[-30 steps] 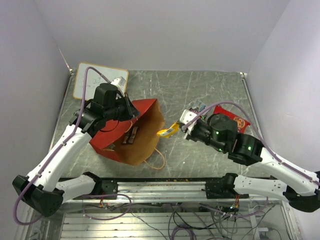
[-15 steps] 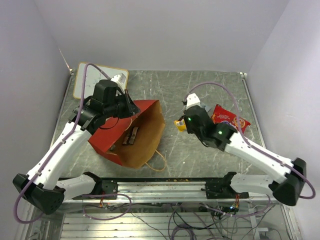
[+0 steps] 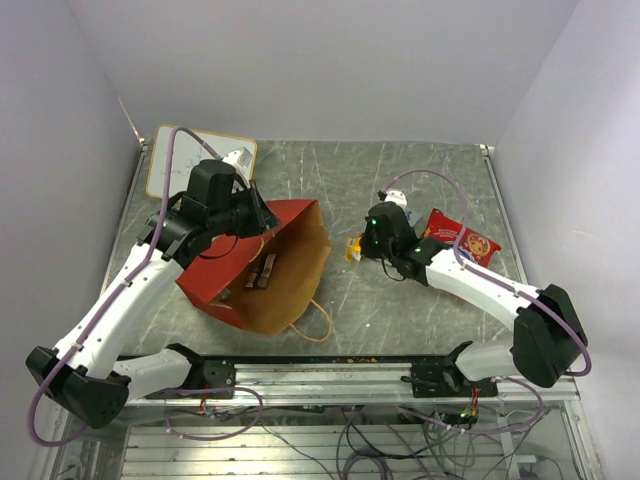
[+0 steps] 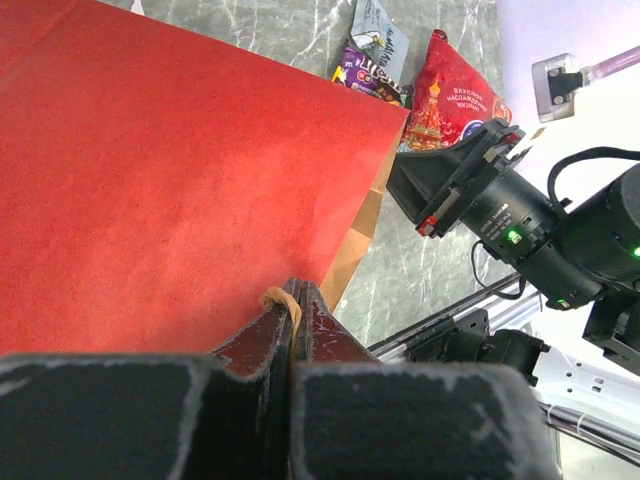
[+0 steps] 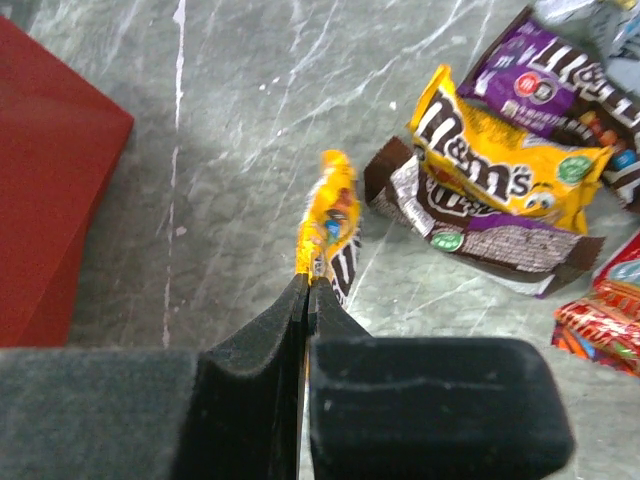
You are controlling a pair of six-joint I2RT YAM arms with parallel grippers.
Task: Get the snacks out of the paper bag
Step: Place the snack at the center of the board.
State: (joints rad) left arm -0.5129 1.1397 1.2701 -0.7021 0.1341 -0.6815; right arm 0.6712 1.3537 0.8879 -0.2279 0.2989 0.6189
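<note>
The red paper bag (image 3: 250, 265) lies on its side, its brown mouth facing right, with a dark bar (image 3: 264, 270) inside. My left gripper (image 3: 262, 215) is shut on the bag's tan handle (image 4: 283, 298) at its upper edge. My right gripper (image 3: 362, 247) is shut on a small orange-yellow packet (image 5: 330, 215), held edge-on just above the table. Beside it lie a yellow packet (image 5: 505, 165), a purple-brown packet (image 5: 545, 85) and the large red crinkly bag (image 3: 462, 238). The red bag (image 4: 455, 95) and a grey-white wrapper (image 4: 380, 35) show in the left wrist view.
A white-faced board with a tan frame (image 3: 190, 160) lies at the back left. The other bag handle (image 3: 312, 318) loops onto the table near the front rail (image 3: 330, 372). Walls close in the table on three sides.
My right gripper has carried the orange-yellow packet from the bag's mouth rightward and back, toward the pile of snacks. The left gripper keeps holding the bag's handle.
</note>
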